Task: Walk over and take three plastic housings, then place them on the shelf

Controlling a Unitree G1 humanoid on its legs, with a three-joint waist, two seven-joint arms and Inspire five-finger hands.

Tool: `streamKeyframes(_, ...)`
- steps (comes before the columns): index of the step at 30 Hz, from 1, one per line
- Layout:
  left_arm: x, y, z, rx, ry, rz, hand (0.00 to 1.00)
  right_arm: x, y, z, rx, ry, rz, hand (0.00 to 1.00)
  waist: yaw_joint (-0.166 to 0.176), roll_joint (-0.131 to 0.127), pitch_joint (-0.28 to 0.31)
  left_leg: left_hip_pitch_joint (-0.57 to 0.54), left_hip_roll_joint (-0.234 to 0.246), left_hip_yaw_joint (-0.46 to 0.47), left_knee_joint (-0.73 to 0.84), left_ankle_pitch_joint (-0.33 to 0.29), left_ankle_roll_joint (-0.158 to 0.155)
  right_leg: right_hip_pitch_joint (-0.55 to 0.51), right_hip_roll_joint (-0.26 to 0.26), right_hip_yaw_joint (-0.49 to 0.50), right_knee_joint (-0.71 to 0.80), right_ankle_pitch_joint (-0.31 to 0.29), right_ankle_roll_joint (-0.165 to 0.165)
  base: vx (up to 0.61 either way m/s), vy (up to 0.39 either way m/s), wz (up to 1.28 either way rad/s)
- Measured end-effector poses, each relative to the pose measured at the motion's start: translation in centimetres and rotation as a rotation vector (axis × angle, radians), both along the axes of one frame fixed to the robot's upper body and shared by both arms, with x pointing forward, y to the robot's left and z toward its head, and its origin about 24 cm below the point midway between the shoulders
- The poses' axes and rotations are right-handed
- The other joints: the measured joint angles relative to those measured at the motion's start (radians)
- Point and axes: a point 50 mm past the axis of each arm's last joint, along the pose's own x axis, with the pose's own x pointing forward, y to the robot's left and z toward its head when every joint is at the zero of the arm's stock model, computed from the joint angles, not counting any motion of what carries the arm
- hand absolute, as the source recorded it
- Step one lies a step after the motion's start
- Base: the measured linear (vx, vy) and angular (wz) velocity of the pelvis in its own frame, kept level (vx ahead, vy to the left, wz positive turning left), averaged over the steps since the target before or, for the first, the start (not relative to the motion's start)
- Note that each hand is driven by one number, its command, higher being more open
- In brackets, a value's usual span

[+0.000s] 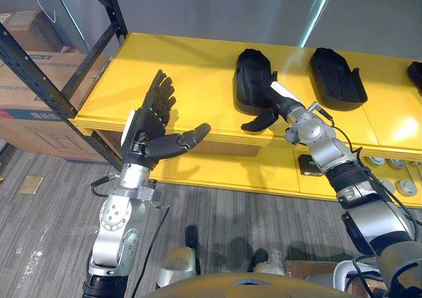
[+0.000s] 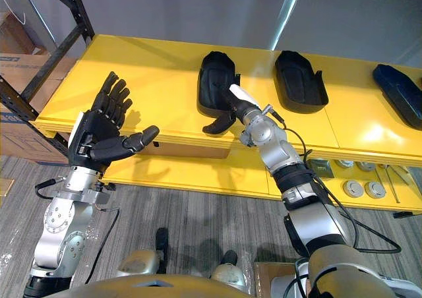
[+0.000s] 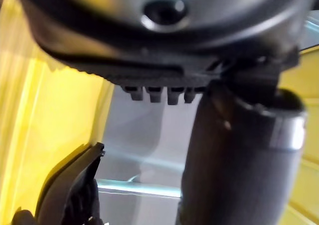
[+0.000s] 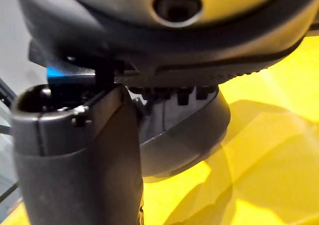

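The left hand [image 1: 150, 123] hovers spread wide and empty before the shelf's [image 1: 184, 67] front edge. The right hand [image 1: 277, 103] lies against the nearest housing [image 1: 254, 70] at that edge; it is open and not gripping. A second housing [image 1: 336, 77] and a third housing [image 2: 399, 93] lie further along. They look like light, stiff, smooth shells, likely slippery, best pinched across the raised rim.

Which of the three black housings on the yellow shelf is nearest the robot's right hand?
The leftmost housing: the right hand is at its near end, while the middle housing and the rightmost housing lie clear of it, farther right.
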Motion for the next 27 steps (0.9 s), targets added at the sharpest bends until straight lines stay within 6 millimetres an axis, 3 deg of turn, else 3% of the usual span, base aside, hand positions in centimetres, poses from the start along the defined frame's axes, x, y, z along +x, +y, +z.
streamKeyframes(4,0.0,0.0,0.0,0.002,0.000,-0.003,1.00,-0.3,-0.1,0.0,0.082,0.004,0.040,1.00,-0.002,0.000,0.000,0.004,-0.001,0.000,0.000,0.006,-0.006,0.009,0.000,-0.002,0.000,0.010,0.001,0.06,-0.019,0.06)
streamKeyframes(7,-0.1,0.4,-0.1,0.008,0.002,0.004,1.00,-1.5,-0.9,0.7,0.141,0.032,0.130,1.00,0.003,-0.001,0.000,0.008,-0.005,-0.007,0.004,0.008,-0.002,0.016,0.000,0.000,0.000,0.057,0.001,0.09,-0.024,0.11)
streamKeyframes(12,-0.4,1.5,-0.3,-0.013,0.014,0.030,1.00,-3.3,-1.4,4.6,0.258,-0.007,0.313,1.00,-0.005,0.000,0.000,0.020,0.011,-0.002,0.005,0.008,-0.001,0.023,0.017,0.005,-0.005,0.058,0.001,0.09,-0.042,-0.07)
streamKeyframes(15,-0.7,1.9,-1.0,-0.004,0.042,0.037,1.00,-3.9,-1.4,6.8,0.431,-0.052,0.413,1.00,-0.009,-0.001,0.000,0.048,0.014,0.021,0.003,-0.008,-0.003,0.039,0.020,0.031,-0.013,0.056,0.001,0.05,0.002,-0.25)
streamKeyframes(20,-0.7,2.0,-1.4,0.013,0.058,0.014,1.00,-6.9,-1.4,9.7,0.716,-0.298,0.563,1.00,-0.027,-0.002,-0.001,0.050,0.016,0.041,0.000,-0.022,-0.012,0.032,0.021,0.044,-0.017,0.052,-0.003,0.00,0.016,-0.09)
streamKeyframes(24,-0.7,2.0,-1.4,0.021,0.054,0.013,1.00,-9.5,-1.8,10.0,0.833,-0.455,0.565,1.00,-0.035,-0.007,-0.012,0.052,0.015,0.059,0.000,-0.024,-0.010,0.025,0.020,0.058,-0.019,0.053,-0.003,0.02,0.018,-0.11)
streamKeyframes(27,-0.7,1.9,-1.4,0.062,0.054,0.019,1.00,-10.6,-2.1,7.9,0.911,-0.459,0.473,1.00,-0.055,-0.017,-0.039,0.051,0.016,0.072,0.001,-0.026,-0.010,0.013,0.020,0.078,-0.019,0.053,-0.003,0.03,0.012,-0.15)
